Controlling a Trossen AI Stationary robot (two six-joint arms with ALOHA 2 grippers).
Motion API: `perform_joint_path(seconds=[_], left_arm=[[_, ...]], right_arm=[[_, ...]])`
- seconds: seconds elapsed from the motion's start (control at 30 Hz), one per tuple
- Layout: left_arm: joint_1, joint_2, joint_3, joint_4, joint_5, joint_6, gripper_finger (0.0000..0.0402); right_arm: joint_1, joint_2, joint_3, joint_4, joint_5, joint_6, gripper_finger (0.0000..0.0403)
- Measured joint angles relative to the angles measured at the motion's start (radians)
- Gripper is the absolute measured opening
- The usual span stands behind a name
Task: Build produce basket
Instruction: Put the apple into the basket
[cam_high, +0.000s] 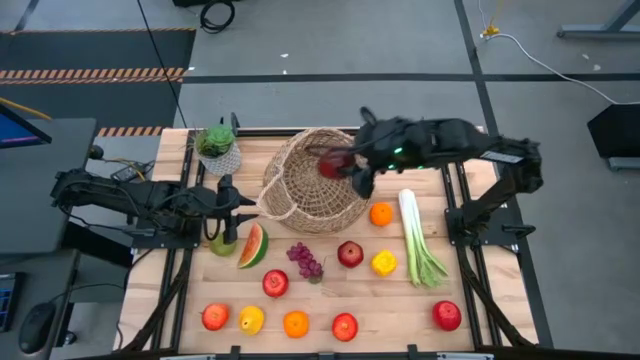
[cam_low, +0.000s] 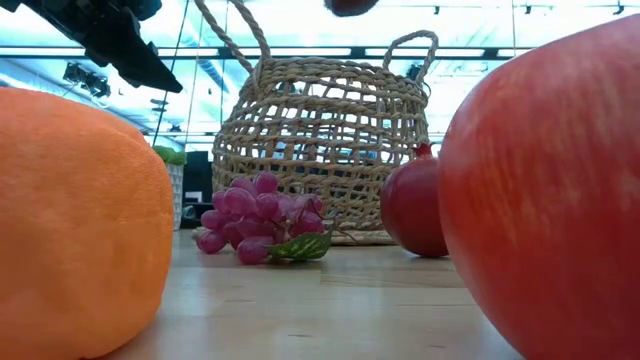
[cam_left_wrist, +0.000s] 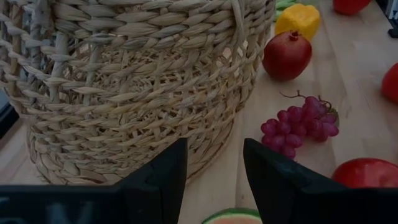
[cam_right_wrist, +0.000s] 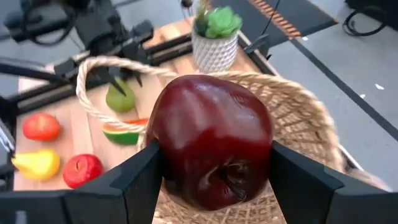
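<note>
- Two arms are at work: the right gripper (cam_high: 340, 166) hangs over the basket (cam_high: 300, 205), its fingers (cam_right_wrist: 140, 180) pinching a dark red apple (cam_right_wrist: 211, 140) from both sides.
- That apple sits above the basket's open mouth, not touching the weave.
- At the basket's left side, by one loop handle, the left gripper (cam_high: 245, 205) has its fingers (cam_left_wrist: 158, 177) spread with nothing between them; whether they touch the wicker is hard to tell.
- Just beside that gripper lie a green pear (cam_high: 222, 240) and a watermelon slice (cam_high: 254, 246).
- In front of the basket lie the grapes (cam_high: 305, 260), a pomegranate (cam_high: 350, 254), an orange (cam_high: 381, 214), a yellow pepper (cam_high: 384, 263) and the leek (cam_high: 418, 240).
- More fruit lies in a row near the front edge of the table (cam_high: 400, 310).
- Behind the basket's left side stands a potted plant (cam_high: 217, 148).
</note>
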Motion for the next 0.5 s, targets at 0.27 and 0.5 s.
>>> perform_joint_path(seconds=[0.27, 0.5], left_arm=[[0.000, 0.000, 0.000, 0.000, 0.000, 0.000, 0.0164], [0.000, 0.000, 0.000, -0.035, 0.000, 0.000, 0.0165]], right_arm=[[0.002, 0.111, 0.000, -0.002, 0.009, -0.047, 0.0293], [-0.008, 0.150, -0.001, -0.002, 0.142, -0.078, 0.0345]])
